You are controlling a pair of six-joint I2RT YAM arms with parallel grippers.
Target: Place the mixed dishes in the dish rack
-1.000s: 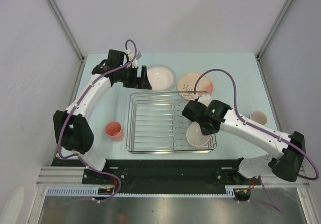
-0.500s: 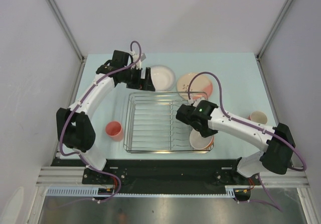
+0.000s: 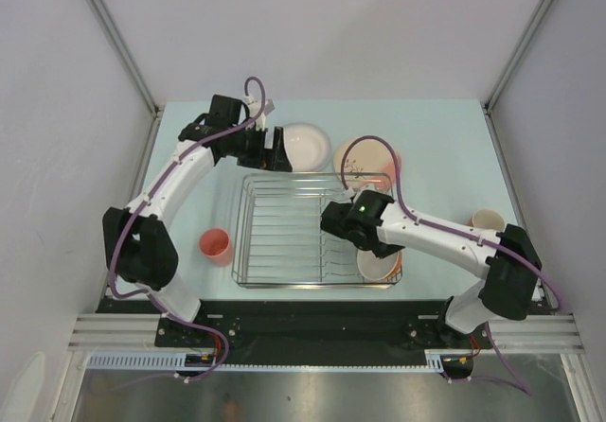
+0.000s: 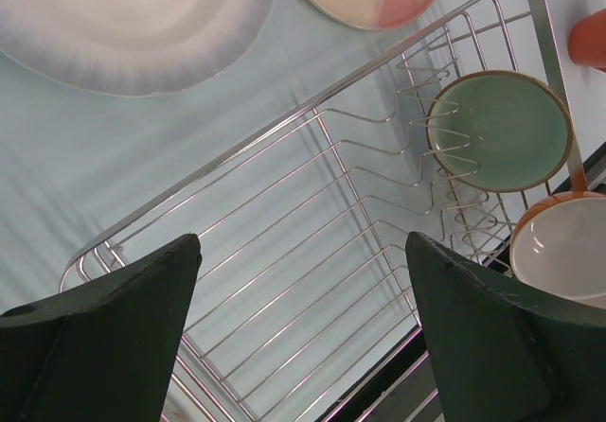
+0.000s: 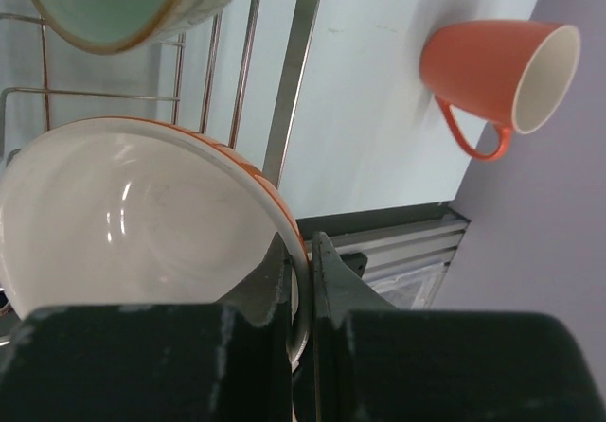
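Observation:
The silver wire dish rack (image 3: 284, 237) lies mid-table. My right gripper (image 3: 367, 250) is shut on the rim of the orange bowl with white inside (image 3: 381, 265) at the rack's near right corner. The right wrist view shows the fingers (image 5: 284, 271) pinching that rim (image 5: 284, 216). The pale green bowl (image 4: 499, 131) sits in the rack just beyond it (image 5: 114, 6). My left gripper (image 3: 275, 148) is open and empty over the rack's far left edge, beside a white plate (image 3: 305, 145). A cream-and-pink plate (image 3: 365, 162) lies behind the rack. A coral-pink cup (image 3: 216, 245) stands left of the rack.
An orange mug with a handle (image 3: 488, 220) stands on the table right of the rack and also shows in the right wrist view (image 5: 492, 67). The black base rail (image 3: 303, 318) runs along the near edge. Grey walls close in both sides.
My right arm has swung left, keeping the orange bowl at the rack's near right corner. My left gripper has shifted a little right toward the white plate.

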